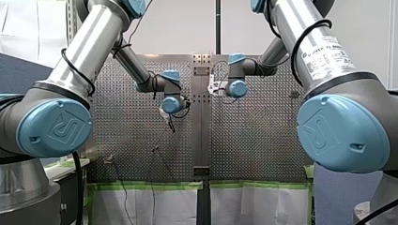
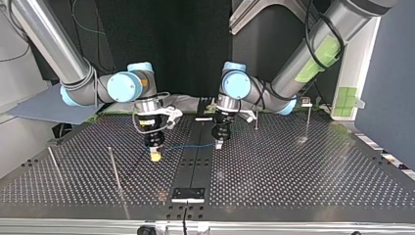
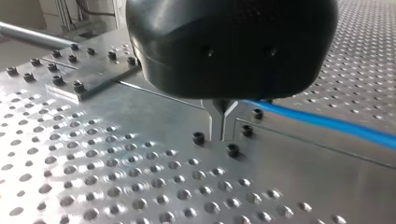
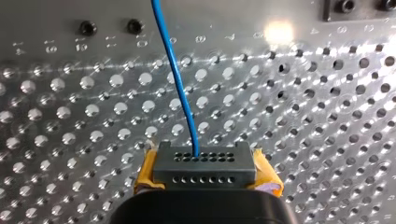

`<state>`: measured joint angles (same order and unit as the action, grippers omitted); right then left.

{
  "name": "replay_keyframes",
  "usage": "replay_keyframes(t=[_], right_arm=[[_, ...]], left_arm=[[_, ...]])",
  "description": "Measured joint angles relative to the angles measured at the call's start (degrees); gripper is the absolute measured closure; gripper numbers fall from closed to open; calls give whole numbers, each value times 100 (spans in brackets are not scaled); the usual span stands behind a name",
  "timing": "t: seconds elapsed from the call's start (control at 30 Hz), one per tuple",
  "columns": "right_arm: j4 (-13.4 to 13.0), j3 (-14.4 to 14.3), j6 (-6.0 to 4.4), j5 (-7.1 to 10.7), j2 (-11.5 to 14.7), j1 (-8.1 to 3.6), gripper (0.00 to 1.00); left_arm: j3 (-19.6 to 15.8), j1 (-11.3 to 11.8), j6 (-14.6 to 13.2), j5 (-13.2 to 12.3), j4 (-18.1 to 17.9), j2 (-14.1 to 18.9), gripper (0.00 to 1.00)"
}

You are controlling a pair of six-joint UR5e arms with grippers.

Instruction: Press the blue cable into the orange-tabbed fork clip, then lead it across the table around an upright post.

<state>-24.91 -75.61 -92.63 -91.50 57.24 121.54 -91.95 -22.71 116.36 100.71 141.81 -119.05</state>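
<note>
— Far along?
— Barely. Blue cable (image 2: 188, 145) runs over the counter (image 2: 293, 176): left claw (image 2: 219, 142) pinches it, right claw (image 2: 155, 152) clamps its grey block (image 4: 203, 168). No clip visible; post (image 2: 115, 169) not yet rounded.

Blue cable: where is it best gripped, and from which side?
Probably the straight span of the blue cable, between the grey block in my right gripper and my left gripper. Come from above, jaws across it: it runs taut above the table.

Perforated metal table (image 2: 293, 171), dark strip (image 2: 195, 161) down its middle, small bolted plate (image 2: 188, 194) at the strip's near end in the top view, thin upright posts (image 2: 115, 169) on both halves
</note>
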Motion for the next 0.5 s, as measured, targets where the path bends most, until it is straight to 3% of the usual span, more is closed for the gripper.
replay_keyframes(t=[0.27,0.5], right_arm=[[421,365,48,-9,63,45,100],[540,416,16,-100,354,31,100]], left_arm=[[99,-58,3,11,89,121,99],[136,-75,41,3,108,228,99]])
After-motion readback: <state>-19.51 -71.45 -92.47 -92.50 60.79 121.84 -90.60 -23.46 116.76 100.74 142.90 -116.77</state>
